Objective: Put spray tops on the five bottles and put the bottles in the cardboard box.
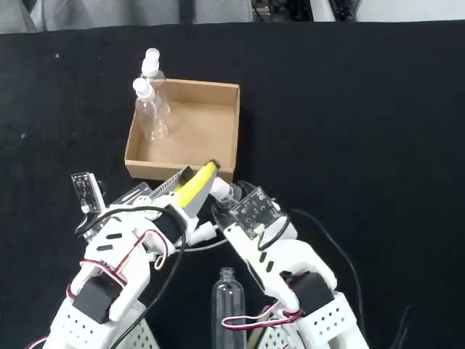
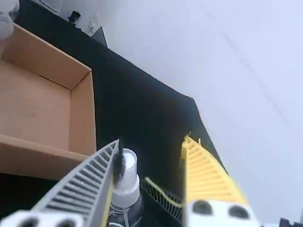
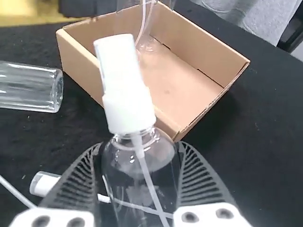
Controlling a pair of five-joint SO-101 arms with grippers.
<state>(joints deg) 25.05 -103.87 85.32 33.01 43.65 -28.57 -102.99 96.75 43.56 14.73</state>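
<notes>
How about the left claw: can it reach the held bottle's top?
Probably yes: the left claw is open, and the top on the right claw's bottle seems to sit beside its fingers.

Even, diffuse overhead light, bright enough. Black worktop [image 1: 363,109] soaks it up, shadows faint. Pale wall [image 2: 246,56] beyond the left claw [image 2: 151,142] nearly blown out. Soft glints on the bottle [image 3: 137,165] in the right claw [image 3: 139,149]; spray top [image 3: 124,85] bright white.
</notes>
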